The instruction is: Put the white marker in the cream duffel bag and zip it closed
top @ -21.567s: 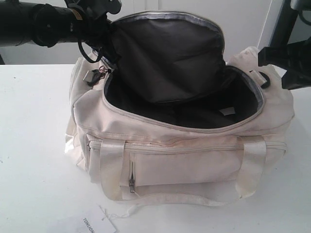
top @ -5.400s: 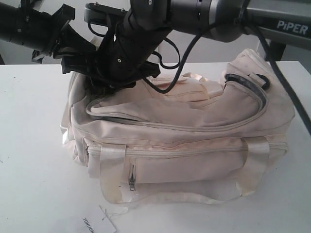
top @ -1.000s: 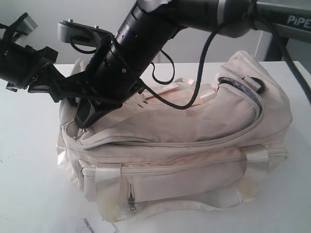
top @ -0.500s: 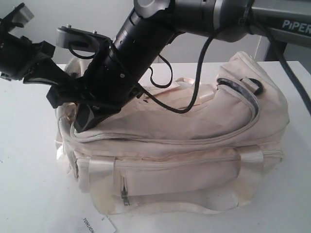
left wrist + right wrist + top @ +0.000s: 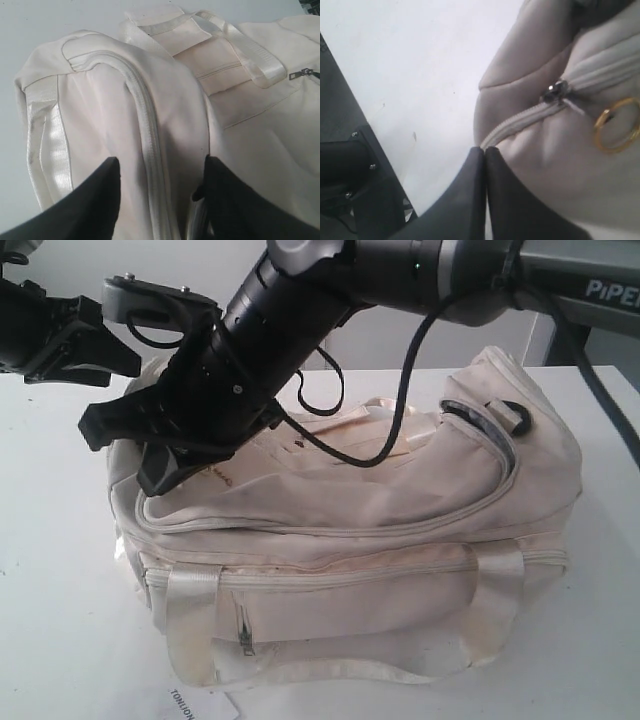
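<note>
Right gripper (image 5: 485, 149): the two dark fingers are pressed flat together, with nothing visible between them. The tips sit against the left end of the bag (image 5: 380, 500), right where its main zip line begins. A little farther along that line is the metal zip slider (image 5: 554, 93), with a gold ring (image 5: 617, 125) lying on the fabric beside it.

Left gripper (image 5: 160, 172): fingers spread wide, one to each side of the zipped ridge at the bag's end. Contact with the fabric cannot be confirmed.

The bag stands on a white table (image 5: 60, 570), with its shiny handles (image 5: 250, 55) lying slack. Its long front zip seam lies flat and closed. At the right end the opening gapes, showing a grey edge by a black ring (image 5: 512, 416).

The marker cannot be seen in any view. A paper tag (image 5: 195, 702) lies on the table in front of the bag.
</note>
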Controlling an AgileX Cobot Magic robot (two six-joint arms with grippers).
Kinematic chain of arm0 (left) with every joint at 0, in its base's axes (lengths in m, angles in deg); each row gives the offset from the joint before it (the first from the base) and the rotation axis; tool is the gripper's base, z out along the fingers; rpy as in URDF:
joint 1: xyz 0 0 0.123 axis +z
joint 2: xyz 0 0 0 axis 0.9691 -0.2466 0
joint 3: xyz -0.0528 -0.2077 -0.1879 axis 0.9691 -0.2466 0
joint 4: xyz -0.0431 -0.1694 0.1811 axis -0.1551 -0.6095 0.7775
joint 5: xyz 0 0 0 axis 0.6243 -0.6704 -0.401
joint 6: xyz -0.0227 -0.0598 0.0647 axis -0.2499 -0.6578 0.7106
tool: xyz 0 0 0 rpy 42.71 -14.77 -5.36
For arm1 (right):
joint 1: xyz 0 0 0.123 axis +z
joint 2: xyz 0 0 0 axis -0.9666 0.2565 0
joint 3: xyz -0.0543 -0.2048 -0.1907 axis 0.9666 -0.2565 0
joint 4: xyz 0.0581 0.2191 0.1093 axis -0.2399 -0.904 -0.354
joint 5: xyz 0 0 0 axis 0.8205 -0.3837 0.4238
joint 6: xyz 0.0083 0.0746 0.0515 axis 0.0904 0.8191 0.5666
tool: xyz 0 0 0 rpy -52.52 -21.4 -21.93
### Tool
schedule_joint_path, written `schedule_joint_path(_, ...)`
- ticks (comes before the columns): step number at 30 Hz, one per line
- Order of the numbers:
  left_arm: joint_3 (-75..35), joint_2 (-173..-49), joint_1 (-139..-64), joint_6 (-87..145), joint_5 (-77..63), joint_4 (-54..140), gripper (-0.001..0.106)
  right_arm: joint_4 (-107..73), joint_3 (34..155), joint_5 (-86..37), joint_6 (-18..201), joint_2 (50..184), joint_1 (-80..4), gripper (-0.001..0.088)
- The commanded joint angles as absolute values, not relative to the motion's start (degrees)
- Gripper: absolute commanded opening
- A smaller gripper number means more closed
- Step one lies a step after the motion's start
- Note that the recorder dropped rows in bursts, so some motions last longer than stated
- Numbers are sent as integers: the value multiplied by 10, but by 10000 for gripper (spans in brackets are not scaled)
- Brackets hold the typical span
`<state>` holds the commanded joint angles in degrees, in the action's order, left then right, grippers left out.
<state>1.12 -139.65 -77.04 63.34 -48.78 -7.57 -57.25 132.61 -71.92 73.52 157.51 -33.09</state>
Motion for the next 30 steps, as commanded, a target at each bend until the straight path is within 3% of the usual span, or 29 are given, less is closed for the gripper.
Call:
schedule_joint_path(7,11,-1396,-770,633,-492,-69,556,-494,1326,-660,810,1544,-347,1)
schedule_joint_path(9,11,-1396,-770,633,-494,-69,556,-480,1326,-678,810,1547,-347,71)
schedule_joint_path(10,11,-1396,-770,633,-494,-69,556,-476,1326,-685,806,1556,-347,170)
schedule_joint_path(14,10,-1398,-770,633,-503,-68,556,-478,1326,-690,756,1578,-345,397)
schedule_joint_path(16,10,-1398,-770,633,-503,-65,556,-478,1326,-695,693,1581,-341,430)
schedule_joint_path(30,10,-1398,-770,633,-504,-65,556,-501,1326,-707,321,1583,-339,419)
